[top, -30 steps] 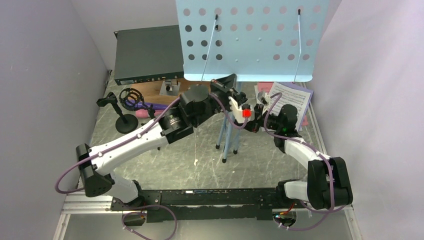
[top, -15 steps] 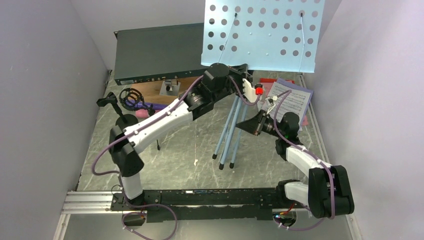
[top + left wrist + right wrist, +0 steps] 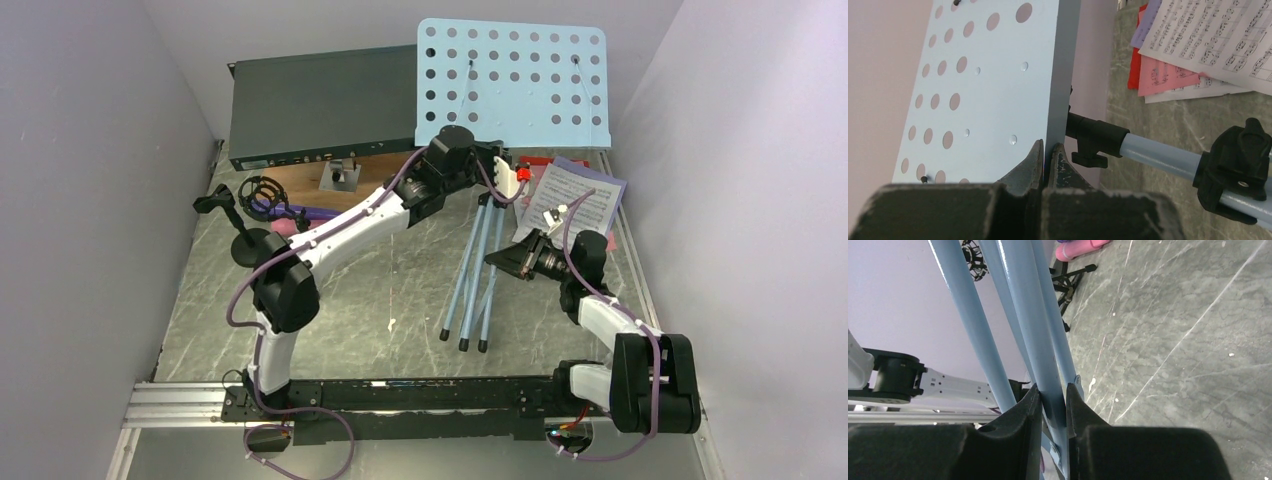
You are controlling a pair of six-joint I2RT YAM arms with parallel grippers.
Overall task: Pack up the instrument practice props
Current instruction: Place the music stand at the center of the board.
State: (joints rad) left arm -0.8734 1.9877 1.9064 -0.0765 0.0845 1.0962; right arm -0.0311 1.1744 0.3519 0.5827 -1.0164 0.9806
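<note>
Where my left hand sits: my left hand [image 3: 1047, 150] is pinched fully shut on the thin lower edge of the music tripod [image 3: 510, 85], right at its perforated light-blue tray.
Right hand: my right hand [image 3: 1050, 396] is closed around one of the pale-blue legs, with a finger pressed on either side of the tube.
Music tripod: it is tilted between my two hands. The tray is up at the back and the three legs are folded close together, running toward the near side. I cannot tell whether the black feet touch the desk [image 3: 380, 290].
Music sheets: the music sheets [image 3: 575, 205] lie in a loose pile at the back right of the desk. The white one is on top, with lavender, pink and red edges showing beneath it. They are just beside the tripod's pole.
Rack box: the dark green rack box [image 3: 300, 105] lies flat at the back left. Its casing is closed, so I cannot see inside. In the top view the tray's left edge overlaps its right end.
Wooden board: the wooden board [image 3: 300, 185] is in front of the box and carries a small metal piece [image 3: 340, 177].
Microphones: the purple microphone [image 3: 310, 213] and the pink microphone [image 3: 283, 227] lie on the desk at the left, near the board's front edge.
Mic holders: the round-base mic holder [image 3: 250, 245] stands upright at the left. The tripod mic holder [image 3: 263, 190] is just to the right of it, beside the microphones.
</note>
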